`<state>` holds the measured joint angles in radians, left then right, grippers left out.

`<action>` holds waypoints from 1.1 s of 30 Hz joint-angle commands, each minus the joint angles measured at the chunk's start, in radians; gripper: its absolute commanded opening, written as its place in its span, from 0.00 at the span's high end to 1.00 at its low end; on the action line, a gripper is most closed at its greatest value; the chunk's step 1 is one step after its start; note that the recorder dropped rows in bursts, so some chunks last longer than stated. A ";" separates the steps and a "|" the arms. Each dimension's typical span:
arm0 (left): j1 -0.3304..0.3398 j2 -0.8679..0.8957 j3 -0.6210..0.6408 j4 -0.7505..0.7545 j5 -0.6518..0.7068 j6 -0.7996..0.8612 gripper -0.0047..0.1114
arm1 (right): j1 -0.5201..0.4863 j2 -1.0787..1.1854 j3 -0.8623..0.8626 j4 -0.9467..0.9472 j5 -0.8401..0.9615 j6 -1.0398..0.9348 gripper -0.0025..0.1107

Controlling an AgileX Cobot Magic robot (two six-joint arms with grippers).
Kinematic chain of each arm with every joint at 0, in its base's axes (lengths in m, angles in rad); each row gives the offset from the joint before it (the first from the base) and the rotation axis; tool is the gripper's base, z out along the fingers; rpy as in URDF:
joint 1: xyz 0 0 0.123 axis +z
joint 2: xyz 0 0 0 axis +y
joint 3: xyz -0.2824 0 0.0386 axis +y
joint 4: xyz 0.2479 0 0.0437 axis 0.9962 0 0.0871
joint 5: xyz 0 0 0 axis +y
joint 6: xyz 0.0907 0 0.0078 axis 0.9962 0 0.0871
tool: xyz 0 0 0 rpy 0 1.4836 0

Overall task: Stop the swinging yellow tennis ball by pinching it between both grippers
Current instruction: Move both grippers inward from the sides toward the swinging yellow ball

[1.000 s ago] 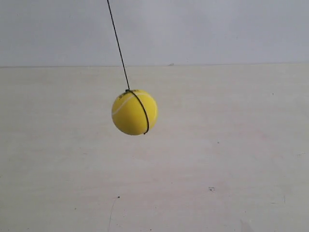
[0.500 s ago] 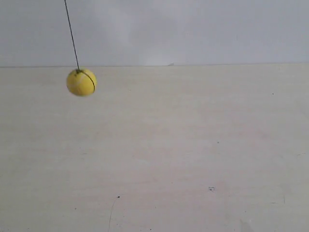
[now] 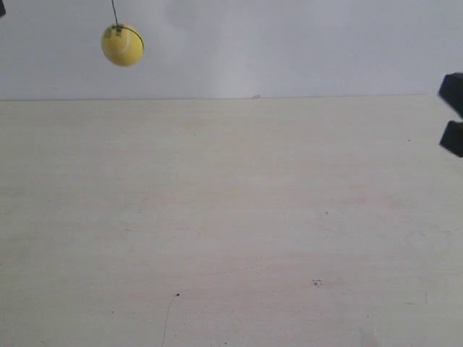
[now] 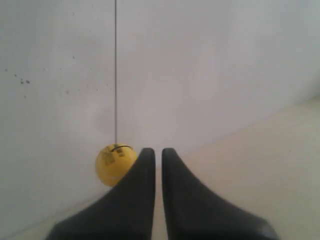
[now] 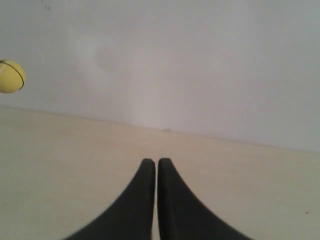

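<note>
The yellow tennis ball (image 3: 122, 45) hangs on its thin black string (image 3: 114, 12) high at the exterior view's upper left, in front of the white wall. In the left wrist view the ball (image 4: 114, 164) sits just beyond and beside my left gripper (image 4: 158, 152), partly hidden by one finger and touching nothing. That gripper is shut, with only a thin slit between its black fingers. My right gripper (image 5: 157, 162) is also shut and empty, and the ball (image 5: 10, 76) is small and far off at that view's edge.
A pale wooden tabletop (image 3: 239, 217) runs back to a white wall (image 3: 289, 43). Black parts of the arm at the exterior view's right (image 3: 453, 116) poke in at the edge. A dark sliver (image 3: 2, 8) shows in the top left corner.
The ball has swung from the middle of the exterior view to its upper left, rising and looking smaller. Black arm parts have come in at the right edge and the top left corner.
</note>
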<state>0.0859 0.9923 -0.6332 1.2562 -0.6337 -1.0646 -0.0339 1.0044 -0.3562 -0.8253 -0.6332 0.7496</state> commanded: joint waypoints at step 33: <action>-0.097 0.672 -0.188 0.287 -0.512 0.090 0.92 | 0.267 0.704 -0.418 -0.393 -0.421 0.010 0.98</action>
<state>-0.0001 1.6600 -0.8139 1.5359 -1.1578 -0.9848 0.2211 1.7046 -0.7526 -1.2184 -1.0736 0.7676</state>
